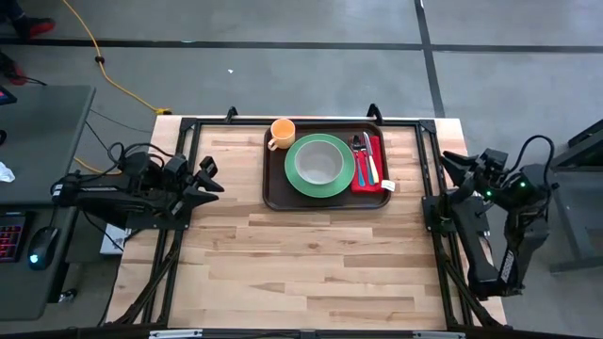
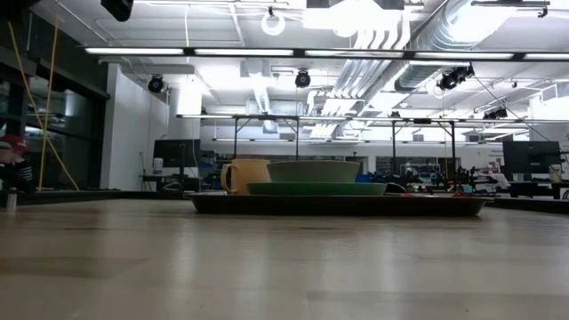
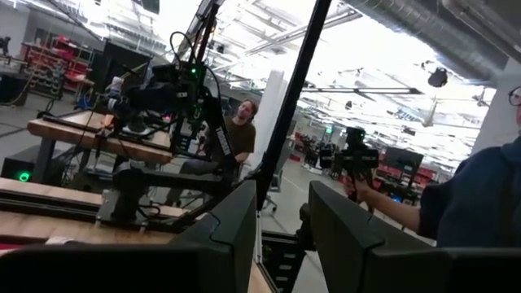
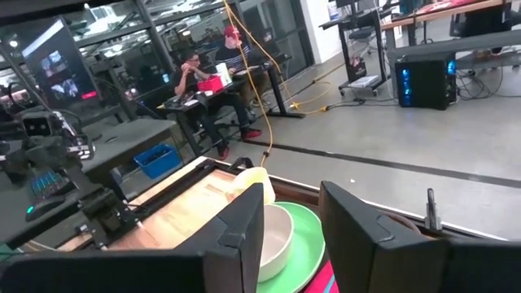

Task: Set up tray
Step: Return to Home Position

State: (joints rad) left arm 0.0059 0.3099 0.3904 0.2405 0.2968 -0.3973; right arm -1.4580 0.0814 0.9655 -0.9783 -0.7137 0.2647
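The dark brown tray lies flat at the far middle of the wooden table. On it stand an orange cup and a green plate that carries a pale green bowl. A red napkin with cutlery lies on the tray's right side. My left gripper hovers open over the table's left edge, well away from the tray. My right gripper hovers open over the table's right edge and faces the tray. In the right wrist view the bowl and cup show past the fingers.
A black metal frame runs around the table's sides. Bare wood covers the near half of the table. A desk with a keyboard and mouse stands left of the table. People sit and stand in the room beyond.
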